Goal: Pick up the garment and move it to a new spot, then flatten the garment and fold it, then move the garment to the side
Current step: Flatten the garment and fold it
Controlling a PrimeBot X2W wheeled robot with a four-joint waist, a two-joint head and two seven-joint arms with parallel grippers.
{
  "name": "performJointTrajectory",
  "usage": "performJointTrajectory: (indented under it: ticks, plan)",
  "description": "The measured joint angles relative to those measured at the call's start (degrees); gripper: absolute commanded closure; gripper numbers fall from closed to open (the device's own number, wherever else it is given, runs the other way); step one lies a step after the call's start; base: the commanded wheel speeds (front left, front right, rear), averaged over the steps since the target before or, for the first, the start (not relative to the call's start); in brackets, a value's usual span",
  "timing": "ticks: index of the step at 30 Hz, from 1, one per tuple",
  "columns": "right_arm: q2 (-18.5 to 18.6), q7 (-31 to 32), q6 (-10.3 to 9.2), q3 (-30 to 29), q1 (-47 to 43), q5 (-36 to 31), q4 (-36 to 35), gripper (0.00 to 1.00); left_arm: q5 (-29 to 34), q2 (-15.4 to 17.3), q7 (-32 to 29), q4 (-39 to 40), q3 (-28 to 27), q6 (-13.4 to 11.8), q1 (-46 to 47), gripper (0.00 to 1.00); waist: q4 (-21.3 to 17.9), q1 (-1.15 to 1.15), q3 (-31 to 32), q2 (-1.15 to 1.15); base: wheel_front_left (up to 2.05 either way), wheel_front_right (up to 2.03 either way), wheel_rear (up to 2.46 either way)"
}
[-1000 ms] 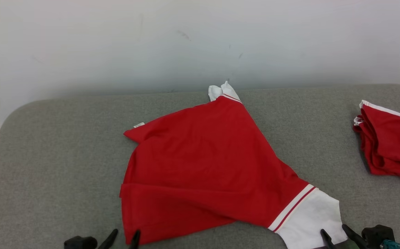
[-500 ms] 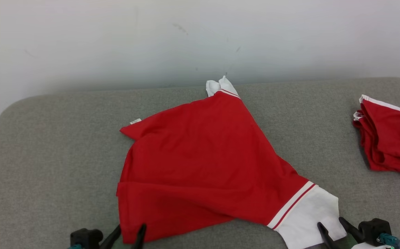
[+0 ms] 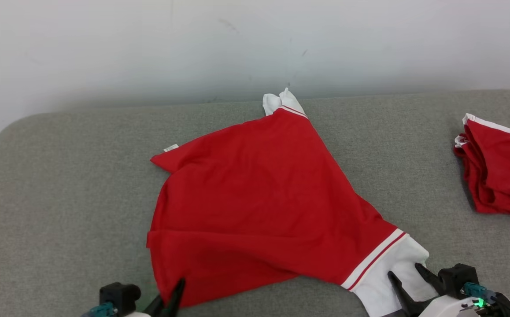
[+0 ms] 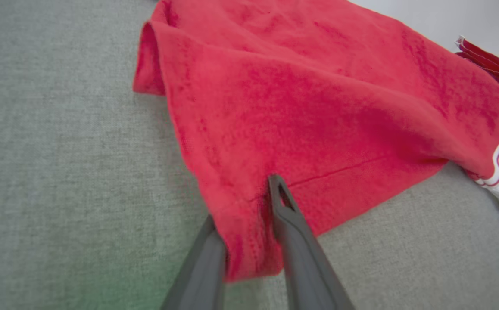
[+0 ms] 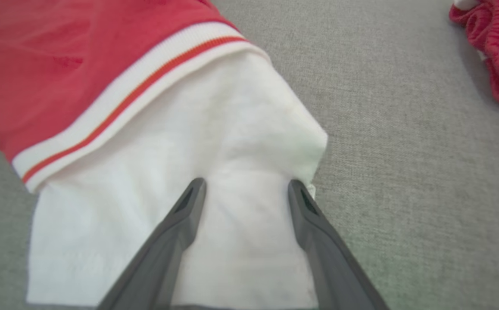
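Red shirt (image 3: 255, 211) lay spread mid-frame on the grey tabletop (image 3: 61, 198). Its lower-left hem corner (image 4: 251, 254) was pinched in the left hand (image 4: 245, 202); the right hand (image 5: 247, 185) hung released over the white sleeve (image 5: 189, 142). That thin pinch could slip on lifting.

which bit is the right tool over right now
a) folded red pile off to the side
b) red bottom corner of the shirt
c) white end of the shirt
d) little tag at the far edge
c: in the right wrist view the right tool stands open over the white end of the shirt, with white cloth between its two sides.
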State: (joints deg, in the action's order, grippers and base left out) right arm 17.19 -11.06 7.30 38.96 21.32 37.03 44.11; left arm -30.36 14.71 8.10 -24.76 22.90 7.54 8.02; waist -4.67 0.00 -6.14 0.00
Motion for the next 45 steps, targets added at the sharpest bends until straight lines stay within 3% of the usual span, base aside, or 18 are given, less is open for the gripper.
performJointTrajectory:
  ticks: [1, 2, 3, 8, 13, 26, 32, 38, 41, 45]
  plan:
    - [-0.2, 0.1, -0.03, 0.7, 0.2, 0.6, -0.1, 0.00, -0.2, 0.1, 0.1, -0.2, 0.3, 0.0, 0.1, 1.00, 0.1, 0.00, 0.0, 0.00, 0.00, 0.00, 0.00]
    - [-0.3, 0.1, -0.04, 1.3, 0.5, 1.1, -0.3, 0.61, -0.5, 0.1, 0.2, -0.3, 0.6, 0.0, 0.3, 1.00, 0.1, 0.00, 0.0, 0.00, 0.00, 0.00, 0.00]
    - [-0.5, -0.1, -0.04, 1.7, 0.6, 1.8, -0.6, 1.00, -0.7, 0.2, 0.5, -0.4, 1.0, 0.0, 0.4, 1.00, 0.1, 0.00, 0.0, 0.00, 0.00, 0.00, 0.00]
    - [-1.0, -1.6, 0.12, 2.9, 0.7, 7.8, -3.9, 1.00, -2.7, 0.7, 0.6, -0.2, 2.7, 0.0, 1.0, 1.00, 0.4, 0.00, 0.3, 0.00, 0.00, 0.00, 0.00]
    - [1.8, -3.1, 0.16, 1.3, 0.9, 13.1, -9.4, 1.00, -7.5, 1.6, 0.5, 4.0, 2.1, 0.0, 0.8, 1.00, 0.5, 0.00, 1.7, 0.00, 0.00, 0.00, 0.00]
    - [12.7, -3.6, 0.16, -7.9, -3.0, 22.7, -30.9, 1.00, -19.3, 6.9, -7.7, 30.0, -1.9, -0.6, -3.5, 1.00, 0.0, -0.01, 6.6, 0.00, 0.00, 0.00, 0.00]
    - [17.5, -3.1, 0.16, -15.4, -6.4, 25.3, -41.7, 1.00, -23.8, 8.0, -11.6, 43.1, -3.9, -3.0, -3.8, 1.00, -0.5, -0.01, 7.9, 0.00, 0.00, 0.00, 0.00]
    - [19.7, -1.8, 0.16, -25.0, -10.0, 25.9, -53.7, 1.00, -27.3, 9.1, -16.5, 54.4, -5.3, -6.1, -2.1, 1.00, -1.0, -0.01, 9.3, 0.00, 0.00, 0.00, 0.00]
    - [20.1, -0.5, 0.16, -31.2, -11.1, 25.9, -60.6, 1.00, -28.9, 10.0, -19.7, 59.6, -6.1, -8.2, -0.1, 1.00, -1.4, -0.01, 9.8, 0.00, 0.00, 0.00, 0.00]
    - [19.3, 2.6, 0.16, -40.7, -11.3, 25.3, -67.9, 1.00, -32.8, 10.0, -23.3, 65.0, -9.0, -13.0, 4.3, 1.00, -1.9, -0.01, 9.9, 0.00, 0.00, 0.00, 0.00]
